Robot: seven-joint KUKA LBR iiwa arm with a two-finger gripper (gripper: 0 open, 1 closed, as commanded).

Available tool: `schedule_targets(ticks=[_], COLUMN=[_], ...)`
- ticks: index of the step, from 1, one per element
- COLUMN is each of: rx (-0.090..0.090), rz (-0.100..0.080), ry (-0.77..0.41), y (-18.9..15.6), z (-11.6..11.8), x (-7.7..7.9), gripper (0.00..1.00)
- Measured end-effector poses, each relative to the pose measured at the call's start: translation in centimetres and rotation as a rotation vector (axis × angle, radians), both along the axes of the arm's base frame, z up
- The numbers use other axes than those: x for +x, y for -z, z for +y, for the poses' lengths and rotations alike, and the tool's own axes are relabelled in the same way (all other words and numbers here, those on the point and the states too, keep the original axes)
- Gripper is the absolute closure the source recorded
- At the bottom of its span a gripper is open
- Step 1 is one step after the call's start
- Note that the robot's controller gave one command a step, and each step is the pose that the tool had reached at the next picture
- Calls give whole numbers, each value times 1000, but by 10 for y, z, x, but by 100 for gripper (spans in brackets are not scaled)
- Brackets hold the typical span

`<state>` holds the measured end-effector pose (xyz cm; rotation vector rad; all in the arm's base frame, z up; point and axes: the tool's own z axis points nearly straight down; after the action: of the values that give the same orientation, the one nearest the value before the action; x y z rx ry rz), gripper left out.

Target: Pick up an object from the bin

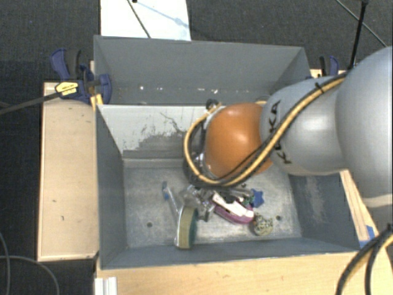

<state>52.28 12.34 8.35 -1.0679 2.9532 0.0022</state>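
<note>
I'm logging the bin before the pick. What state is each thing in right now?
End effector: down low in the bin, over the small heap.
Beige and green roll: on its edge near the front wall, just below the end effector.
Purple and white thing: lying flat, partly under the arm.
Speckled lump: loose at the heap's right end.
Blue piece: partly hidden behind the purple thing.
Blue stick: lying at the heap's left.

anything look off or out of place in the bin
Nothing looks spilled or broken. The one oddity is the tan and green pad near the front wall of the bin: it stands on its edge beside the gripper rather than lying flat.
</note>
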Motion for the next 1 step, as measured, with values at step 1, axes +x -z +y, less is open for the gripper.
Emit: schedule_targets(ticks=[1], rx=[2], rz=[-11], ry=[-9], y=[-148], z=[10], x=[-1], gripper=[100])
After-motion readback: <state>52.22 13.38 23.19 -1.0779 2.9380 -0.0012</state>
